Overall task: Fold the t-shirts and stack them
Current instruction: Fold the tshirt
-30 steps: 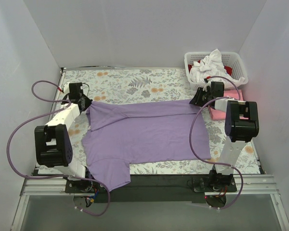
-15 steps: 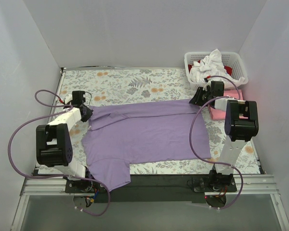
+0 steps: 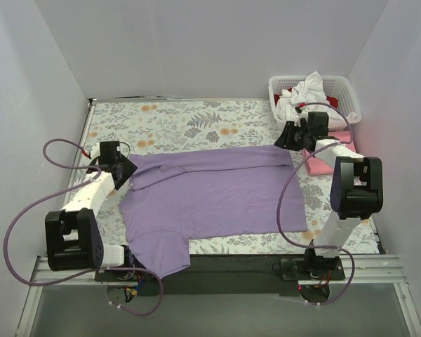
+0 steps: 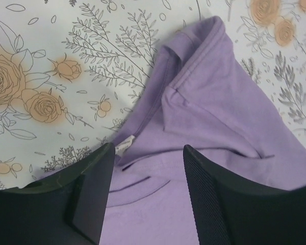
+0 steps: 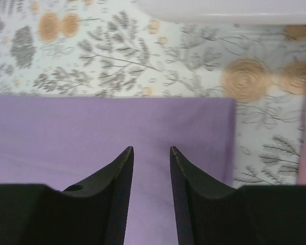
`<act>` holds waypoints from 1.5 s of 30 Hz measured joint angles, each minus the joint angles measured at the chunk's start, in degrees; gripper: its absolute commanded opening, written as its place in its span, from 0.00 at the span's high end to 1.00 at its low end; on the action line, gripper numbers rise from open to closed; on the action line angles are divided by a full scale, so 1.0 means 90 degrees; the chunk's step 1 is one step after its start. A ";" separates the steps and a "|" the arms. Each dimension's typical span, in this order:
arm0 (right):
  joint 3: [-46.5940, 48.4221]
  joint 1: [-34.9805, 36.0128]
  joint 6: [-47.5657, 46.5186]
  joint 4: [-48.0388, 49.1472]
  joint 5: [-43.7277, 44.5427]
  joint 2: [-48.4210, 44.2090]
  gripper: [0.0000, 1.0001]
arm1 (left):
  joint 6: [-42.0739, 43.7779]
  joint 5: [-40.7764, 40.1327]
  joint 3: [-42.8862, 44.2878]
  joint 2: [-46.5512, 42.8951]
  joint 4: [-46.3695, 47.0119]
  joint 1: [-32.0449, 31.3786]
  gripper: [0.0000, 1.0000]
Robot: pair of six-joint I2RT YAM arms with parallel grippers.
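Left jaws are standing released above the collar [image 4: 158, 94] of the purple tee [image 3: 217, 196]. Right jaws are standing released over its right edge. The tee is lying spread mid-worktop [image 3: 196, 119], one sleeve overhanging the near edge. Risk: a shallow grasp catching one layer, skewing the fold.

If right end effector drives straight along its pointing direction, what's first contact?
Most likely the lavender t-shirt, near its corner; the open right end effector aims at it. Gap above the shirt is unclear.
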 measured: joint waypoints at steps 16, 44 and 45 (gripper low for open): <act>0.0843 0.3262 -0.0374 0.0576 -0.1637 0.0580 0.59 | 0.0605 0.0627 -0.1076 -0.0906 0.0308 -0.0087 0.46; 0.4124 0.4566 0.0209 0.1022 -0.1987 0.3665 0.58 | 0.1171 0.0872 -0.1054 -0.0350 0.0950 -0.0172 0.70; 0.4201 0.4583 0.0223 0.1027 -0.1994 0.3728 0.58 | 0.1173 0.0869 -0.1054 -0.0347 0.0950 -0.0175 0.71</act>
